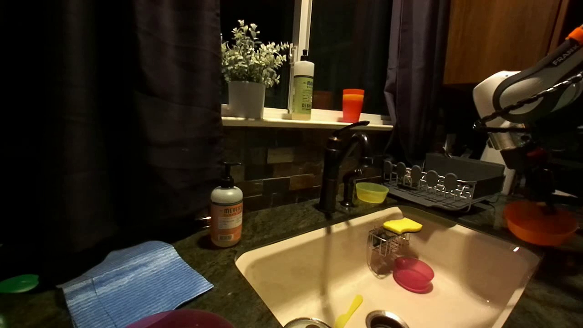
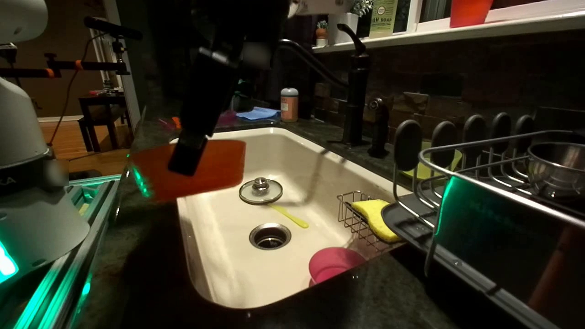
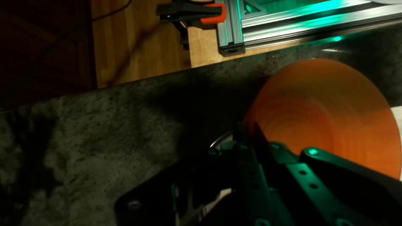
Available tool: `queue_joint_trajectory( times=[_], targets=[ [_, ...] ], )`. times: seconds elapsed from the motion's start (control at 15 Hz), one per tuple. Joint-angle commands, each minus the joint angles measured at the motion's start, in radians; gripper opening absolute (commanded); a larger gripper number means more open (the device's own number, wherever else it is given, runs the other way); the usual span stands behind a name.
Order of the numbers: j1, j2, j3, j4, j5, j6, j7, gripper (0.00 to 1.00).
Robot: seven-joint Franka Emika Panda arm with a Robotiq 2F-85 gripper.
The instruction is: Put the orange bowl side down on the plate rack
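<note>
The orange bowl (image 1: 530, 225) shows in both exterior views (image 2: 221, 164) and fills the right of the wrist view (image 3: 317, 103), where I see its inside. My gripper (image 2: 187, 157) is shut on the bowl's rim, with a finger over its outer wall. In the wrist view the fingertips (image 3: 246, 128) meet at the rim's left edge, in dark shadow. The bowl is roughly upright, by the sink's edge on the robot's side, and seems raised above the counter. The plate rack (image 1: 423, 199) stands on the counter beside the sink, apart from the bowl; it is near right in an exterior view (image 2: 413, 219).
The white sink (image 1: 282, 255) holds a pink dish (image 1: 413, 273), a yellow utensil (image 1: 350, 310) and a glass lid (image 2: 260, 194). A yellow sponge (image 1: 403, 225) sits on a wire caddy. A dark faucet (image 1: 331, 173) stands behind. A metal pot (image 2: 560, 167) is in the rack.
</note>
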Motion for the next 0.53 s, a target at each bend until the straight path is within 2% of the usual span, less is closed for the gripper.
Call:
queue_joint_trajectory(
  times=[0.0, 0.47],
  targets=[
    [0.023, -0.075, 0.082, 0.052, -0.082, -0.096, 0.111, 0.01],
    [0.086, 0.007, 0.232, 0.176, -0.336, -0.167, 0.423, 0.01]
  ],
)
